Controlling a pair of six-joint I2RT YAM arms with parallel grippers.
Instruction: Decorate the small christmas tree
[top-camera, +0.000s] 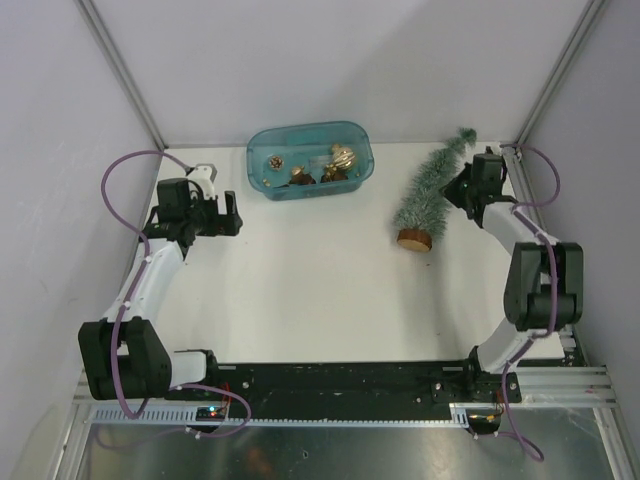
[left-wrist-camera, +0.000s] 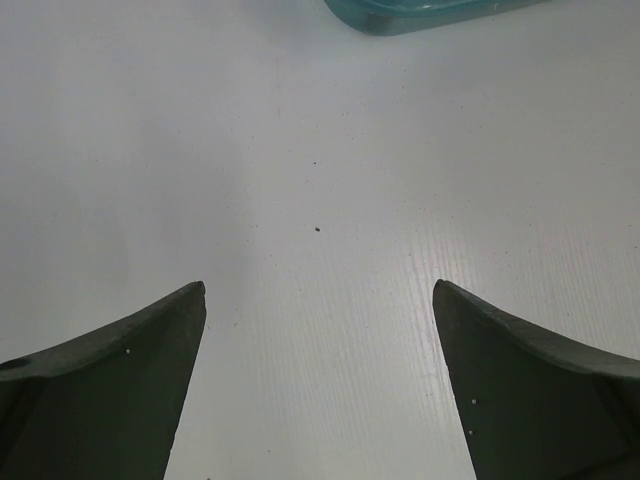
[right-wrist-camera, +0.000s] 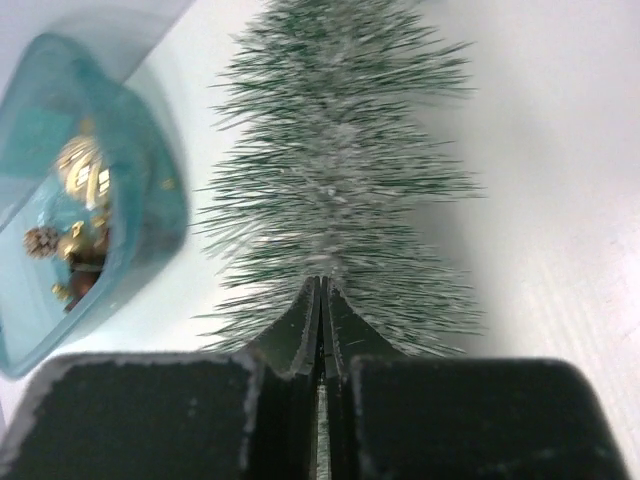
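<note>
The small christmas tree (top-camera: 432, 190) lies tilted on the white table at the right, its wood-slice base (top-camera: 413, 239) toward me and its tip toward the back wall. My right gripper (top-camera: 460, 190) is at the tree's right side. In the right wrist view its jaws (right-wrist-camera: 322, 285) are pressed together with the tips buried in the frosted bristles of the tree (right-wrist-camera: 340, 170). My left gripper (top-camera: 228, 215) is open and empty over bare table, left of the teal tub (top-camera: 310, 160). Its two fingers (left-wrist-camera: 150, 350) stand wide apart.
The teal tub holds gold and brown ornaments (top-camera: 338, 165) and stands at the back middle; its edge shows in the left wrist view (left-wrist-camera: 420, 15) and in the right wrist view (right-wrist-camera: 90, 200). White walls close in the left, back and right.
</note>
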